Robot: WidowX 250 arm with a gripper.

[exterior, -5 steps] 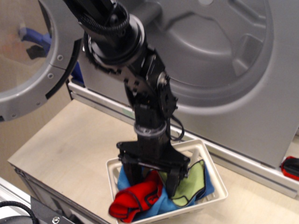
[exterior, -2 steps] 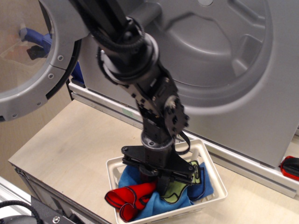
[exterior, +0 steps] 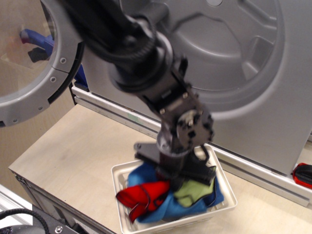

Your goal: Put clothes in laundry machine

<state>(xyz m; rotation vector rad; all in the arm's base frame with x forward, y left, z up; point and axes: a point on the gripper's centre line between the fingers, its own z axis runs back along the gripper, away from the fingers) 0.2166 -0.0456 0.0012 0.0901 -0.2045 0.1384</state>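
Observation:
My gripper (exterior: 174, 181) hangs over the white slatted basket (exterior: 228, 197), with its jaws drawn together in the pile of clothes. A red cloth (exterior: 144, 194) and a lime green cloth (exterior: 195, 191) bunch up right at the fingertips, on top of a blue cloth (exterior: 175, 208). The arm is motion-blurred. The silver-grey laundry machine (exterior: 234, 53) stands behind with its drum open. Its round windowed door (exterior: 34, 92) is swung out to the left. No grey cloth shows.
The basket sits near the front edge of the pale wooden tabletop (exterior: 73, 151). A red and black object (exterior: 303, 175) lies at the far right by the machine's base. A cable (exterior: 19, 214) runs at the bottom left.
The gripper went from open over the pile to shut in it, and shifted right. The red and green cloths have bunched up and risen a little with it.

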